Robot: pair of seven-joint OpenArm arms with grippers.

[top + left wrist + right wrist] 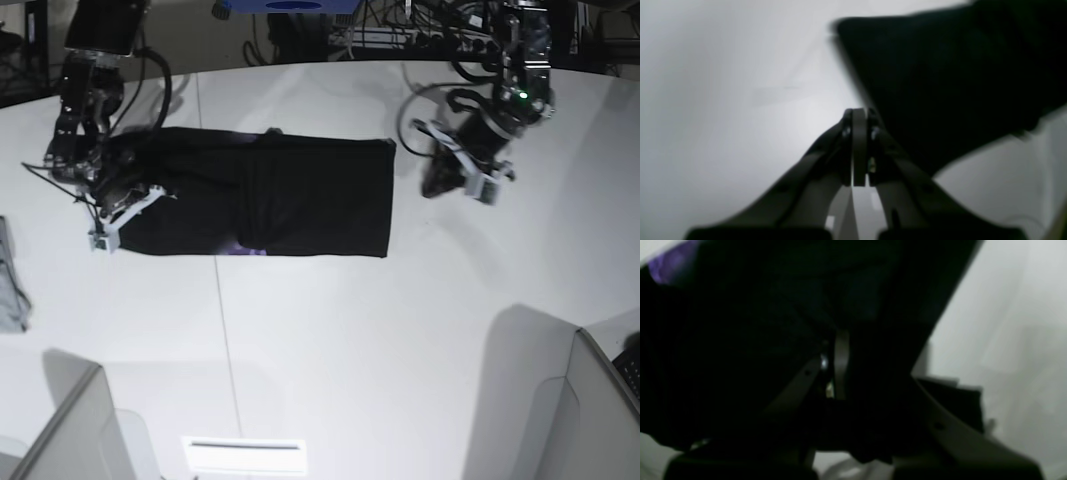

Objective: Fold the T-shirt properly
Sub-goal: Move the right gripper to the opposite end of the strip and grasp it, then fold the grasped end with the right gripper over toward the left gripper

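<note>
White and smooth, the table [330,340] fills the base view, with a thin seam line running from its far edge toward the near edge and angled grey panels at both near corners. On the far half lies the T-shirt [270,205], a matte black cloth folded into a long flat rectangle, its edges fairly straight and a soft vertical crease near its middle. The right gripper [112,205] sits at the end of the shirt nearest the table's left edge in that view; in the right wrist view its dark fingers [841,363] are nearly together with black cloth bunched around them, pinching the T-shirt's edge. The left gripper [440,180] hangs over bare table just beyond the shirt's opposite end, apart from the cloth; the left wrist view shows its pads [859,146] pressed flat against each other with nothing between them, the shirt's blurred black corner beside them. A folded grey cloth piece [10,280] rests at the table's left edge.
</note>
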